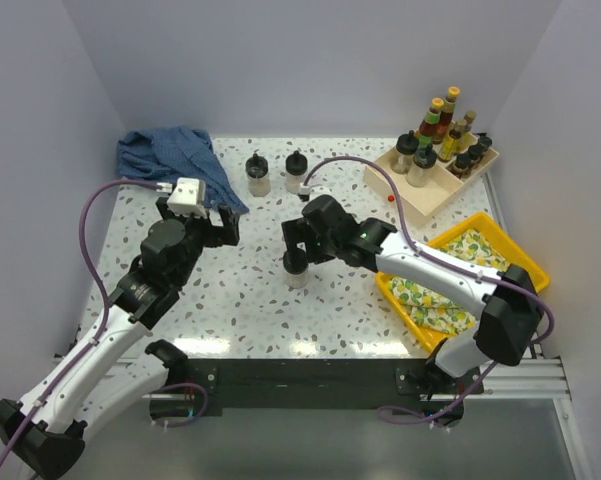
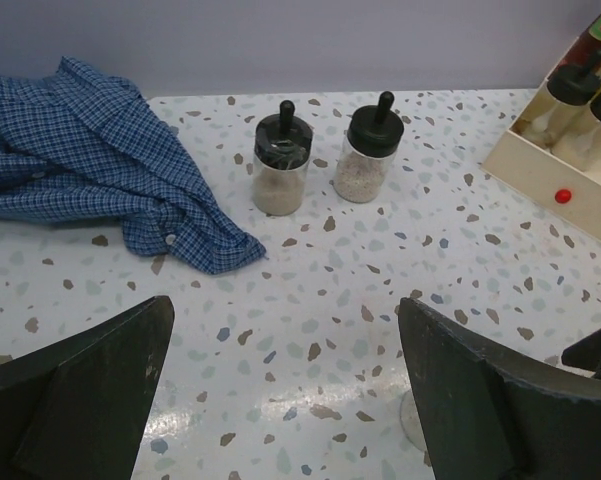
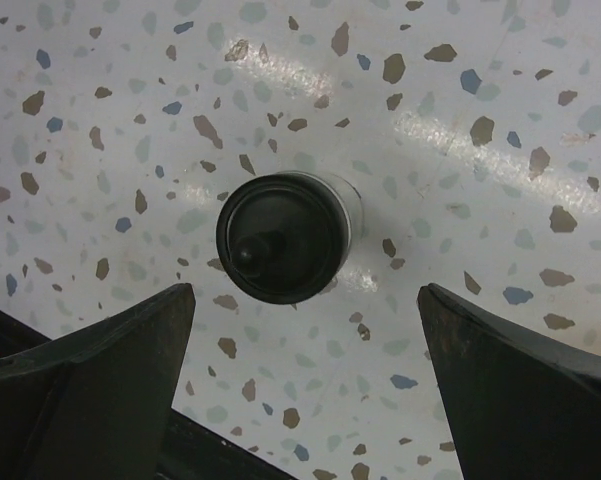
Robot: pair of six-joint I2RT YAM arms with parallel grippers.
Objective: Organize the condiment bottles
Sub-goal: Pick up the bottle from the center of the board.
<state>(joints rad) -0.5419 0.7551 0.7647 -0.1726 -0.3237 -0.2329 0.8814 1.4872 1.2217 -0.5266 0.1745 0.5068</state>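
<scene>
The right end effector (image 3: pixel 305 295), the nearer one, hangs with jaws spread wide directly over the upright black-lidded jar (image 3: pixel 285 238) on the worktop (image 3: pixel 480 80), the effector's long axis tilted.

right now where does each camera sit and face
Top external: above, behind the bases, looking down on the speckled terrazzo table; both arms show.
Left wrist: on left hand, facing forward at two clear black-lidded jars; fingers show.
Right wrist: on right hand, facing down onto a third such jar; fingers show.
Shared: top external shows all three jars.
</scene>
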